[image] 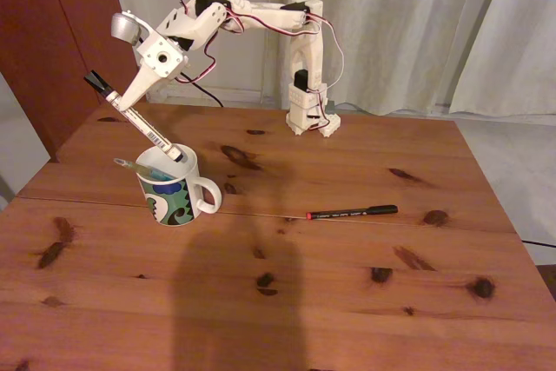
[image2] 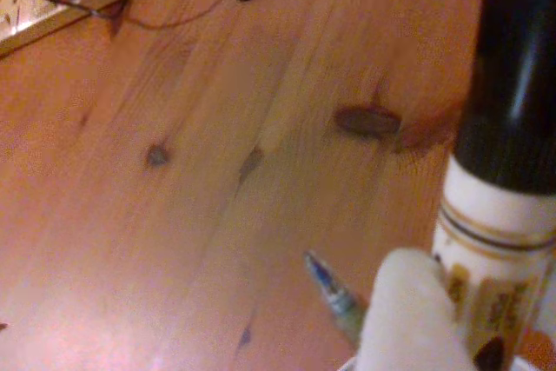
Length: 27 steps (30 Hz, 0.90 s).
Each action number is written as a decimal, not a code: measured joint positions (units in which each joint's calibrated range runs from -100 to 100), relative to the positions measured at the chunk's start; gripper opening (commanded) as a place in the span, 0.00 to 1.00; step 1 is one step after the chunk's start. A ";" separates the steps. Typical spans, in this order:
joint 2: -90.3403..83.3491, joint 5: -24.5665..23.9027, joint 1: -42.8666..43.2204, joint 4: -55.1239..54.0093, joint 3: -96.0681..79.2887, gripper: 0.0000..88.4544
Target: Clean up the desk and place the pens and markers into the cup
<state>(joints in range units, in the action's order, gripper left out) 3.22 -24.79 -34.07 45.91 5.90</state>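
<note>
White two-finger gripper (image: pixel 130 103) pinches the thick white black-capped marker (image: pixel 139 119), its low end below the jaws inside the patterned white ceramic mug (image: pixel 176 190); best ease open gently, letting it slide in

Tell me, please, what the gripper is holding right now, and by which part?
The gripper holds the white marker around the upper barrel, just below its black cap, its lower end already inside the cup.
</note>
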 measured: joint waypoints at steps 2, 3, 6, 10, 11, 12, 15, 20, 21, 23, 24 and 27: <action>0.00 0.54 -0.66 0.00 0.00 0.01; 0.00 0.63 -0.73 0.00 0.00 0.01; 0.00 0.78 -0.51 0.00 0.00 0.01; 0.00 0.83 -0.73 0.00 -0.76 0.01; 0.00 0.88 -0.73 0.00 -1.27 0.01; 0.00 0.93 -0.73 0.00 -1.61 0.01; 0.08 0.98 -1.17 0.00 -1.78 0.01; 0.00 0.98 -1.17 0.00 -2.04 0.01; 0.00 1.03 -1.25 0.00 -2.55 0.01; -0.08 1.07 -1.76 0.00 -3.82 0.01; 0.00 1.42 -1.98 0.00 -4.42 0.01; 0.08 2.74 -2.27 0.00 -5.69 0.01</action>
<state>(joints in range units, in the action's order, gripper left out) 3.31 -22.05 -36.34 45.91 0.21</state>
